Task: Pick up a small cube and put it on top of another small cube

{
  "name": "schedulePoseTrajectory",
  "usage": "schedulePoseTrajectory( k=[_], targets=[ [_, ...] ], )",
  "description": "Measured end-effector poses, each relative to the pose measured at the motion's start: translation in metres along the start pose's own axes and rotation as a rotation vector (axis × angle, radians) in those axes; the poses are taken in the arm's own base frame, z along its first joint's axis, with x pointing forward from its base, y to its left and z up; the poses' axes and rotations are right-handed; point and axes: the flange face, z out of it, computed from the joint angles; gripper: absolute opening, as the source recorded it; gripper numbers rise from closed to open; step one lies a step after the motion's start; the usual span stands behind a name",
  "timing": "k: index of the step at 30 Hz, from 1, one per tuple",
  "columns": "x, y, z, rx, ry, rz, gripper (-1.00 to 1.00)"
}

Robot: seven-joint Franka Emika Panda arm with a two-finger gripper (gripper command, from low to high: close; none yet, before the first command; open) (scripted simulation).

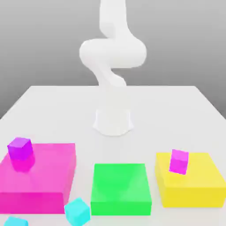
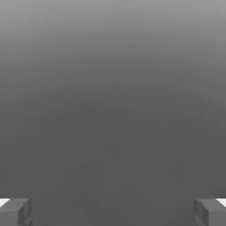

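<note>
A small cyan cube (image 1: 77,211) lies on the white table near the front edge, between the magenta and green slabs. A second cyan cube (image 1: 15,221) peeks in at the front corner on the exterior view's left. The violet-purple cube (image 1: 20,148) rests on the back corner of the magenta slab (image 1: 44,181). In the hand view my gripper (image 2: 113,212) is open, its grey fingertips (image 2: 15,212) far apart with nothing between them, facing a plain grey background. The white arm (image 1: 112,53) rises from its base at the table's middle.
A green slab (image 1: 120,187) lies at front centre. On the exterior view's right, a yellow slab (image 1: 198,185) carries a pinker magenta small cube (image 1: 179,161). The arm's base (image 1: 113,121) stands behind the slabs on the white table (image 1: 57,114).
</note>
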Motion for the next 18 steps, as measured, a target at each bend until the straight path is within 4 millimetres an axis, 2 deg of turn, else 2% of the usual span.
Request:
schedulePoseTrajectory(
  k=[5, 9, 14, 18],
  targets=[
    [0.027, 0.018, 0.082, -0.073, -0.096, 0.035, 0.00],
    [0.042, 0.041, 0.147, -0.135, -0.162, 0.064, 0.00],
    [0.053, 0.080, 0.225, -0.217, -0.235, 0.101, 0.00],
    [0.057, 0.121, 0.285, -0.290, -0.285, 0.134, 0.00]
  ],
)
